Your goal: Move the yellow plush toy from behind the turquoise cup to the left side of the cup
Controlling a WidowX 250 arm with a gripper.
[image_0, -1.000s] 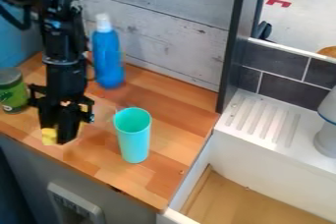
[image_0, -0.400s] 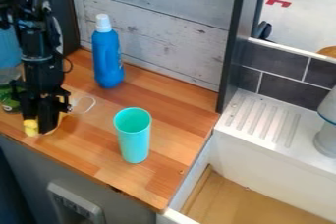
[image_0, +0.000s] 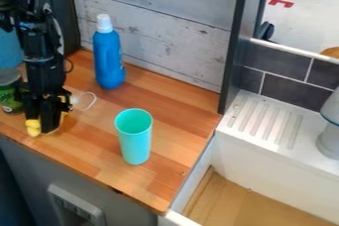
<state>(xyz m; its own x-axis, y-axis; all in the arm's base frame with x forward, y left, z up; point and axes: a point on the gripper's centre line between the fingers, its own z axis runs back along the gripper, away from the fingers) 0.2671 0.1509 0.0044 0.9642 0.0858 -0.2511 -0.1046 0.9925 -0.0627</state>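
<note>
The black gripper (image_0: 49,130) is down low, to the left of the blue-green cup (image_0: 136,141). It has hold of a yellow thing (image_0: 33,128), also left of the cup, but I can't tell how wide its grip is. A clear loop (image_0: 84,101) sticks out between gripper and cup. Farther left of the cup is a jar (image_0: 9,97) with a green label, too blurry to read. A blue bottle (image_0: 108,66) stands behind the cup, to the left.
</note>
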